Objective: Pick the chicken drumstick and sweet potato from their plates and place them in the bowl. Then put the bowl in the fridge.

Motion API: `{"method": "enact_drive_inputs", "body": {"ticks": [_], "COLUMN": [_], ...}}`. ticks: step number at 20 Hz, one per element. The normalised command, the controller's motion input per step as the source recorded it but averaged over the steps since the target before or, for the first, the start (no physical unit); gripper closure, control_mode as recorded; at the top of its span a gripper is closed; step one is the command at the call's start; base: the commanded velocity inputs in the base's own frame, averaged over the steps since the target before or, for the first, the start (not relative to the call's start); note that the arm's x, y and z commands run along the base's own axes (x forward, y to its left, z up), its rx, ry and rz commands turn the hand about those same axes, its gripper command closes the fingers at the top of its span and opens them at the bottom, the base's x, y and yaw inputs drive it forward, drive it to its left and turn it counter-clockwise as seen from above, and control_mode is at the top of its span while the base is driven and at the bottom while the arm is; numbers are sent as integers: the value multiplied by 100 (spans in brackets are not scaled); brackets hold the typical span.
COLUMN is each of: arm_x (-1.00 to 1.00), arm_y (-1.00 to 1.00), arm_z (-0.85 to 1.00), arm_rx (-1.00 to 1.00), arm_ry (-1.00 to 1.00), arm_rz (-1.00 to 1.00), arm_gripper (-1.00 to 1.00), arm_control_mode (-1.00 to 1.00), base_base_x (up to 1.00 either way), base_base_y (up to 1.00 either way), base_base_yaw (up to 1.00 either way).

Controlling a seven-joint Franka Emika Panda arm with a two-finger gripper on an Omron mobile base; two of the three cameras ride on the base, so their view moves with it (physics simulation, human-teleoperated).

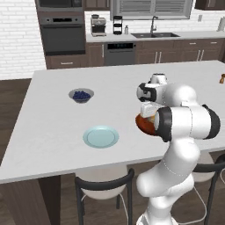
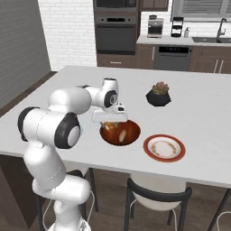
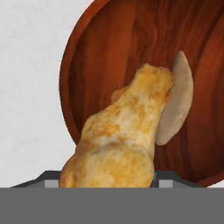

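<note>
The chicken drumstick (image 3: 120, 140) sat between the gripper's (image 3: 107, 181) part-open jaws, seemingly held, above the dark reddish-brown bowl (image 3: 109, 39). The sweet potato (image 3: 177, 103) lay inside that bowl, apart from the drumstick. The red-rimmed plate (image 2: 164, 148) stood just beside the bowl, the light blue plate (image 1: 101, 136) farther off on the white counter (image 1: 48, 127).

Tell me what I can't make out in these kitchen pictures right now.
- Gripper fingertips: hand view, hidden behind the chicken drumstick and the bottom edge.
- Whether the drumstick touches the bowl: hand view, cannot tell.
- Sweet potato: hand view, partly hidden by the drumstick.
- Bowl contents: left base view, blocked by the arm.
- Object at the counter's far right: cut off by the edge.
</note>
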Motion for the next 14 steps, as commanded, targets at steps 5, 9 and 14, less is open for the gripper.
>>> {"method": "enact_drive_inputs", "body": {"ticks": [5,9,14], "arm_x": [31,51,42], "arm_y": [-7,0,-28], "arm_z": [-49,-16,-12], "arm_rx": [-18,-8,1], "arm_ry": [0,-1,0], "arm_rz": [-54,-33,-15], "arm_gripper": [100,100,100], "arm_control_mode": [-100,-100,-100], "base_base_x": [0,0,0], "base_base_y": [0,0,0], "base_base_yaw": [0,0,0]}}
